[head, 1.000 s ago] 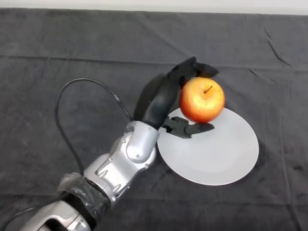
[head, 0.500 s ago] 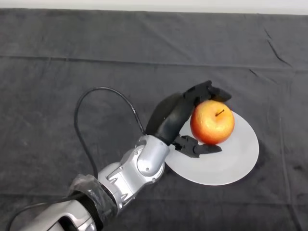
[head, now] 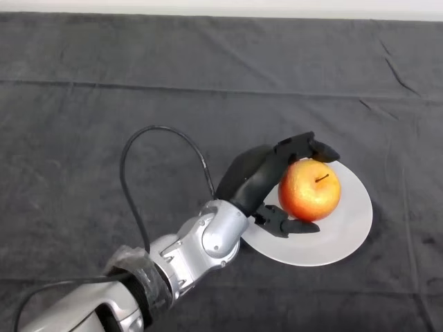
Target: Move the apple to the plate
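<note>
A red and yellow apple (head: 309,189) with its stem up is over the middle of a white round plate (head: 349,221), low on it or resting on it. My left hand (head: 257,176) is curled round the apple from the left. Its fingers (head: 308,146) arch over the apple's far side and the thumb (head: 289,224) lies under its near side. The silver-grey arm runs down to the lower left of the view.
A dark cloth (head: 104,104) covers the whole table. A pale strip shows beyond the table's far edge (head: 221,15).
My hand has carried the apple to the right and downward, from above the plate's far left rim to over its middle. The fingers stay curled round it.
</note>
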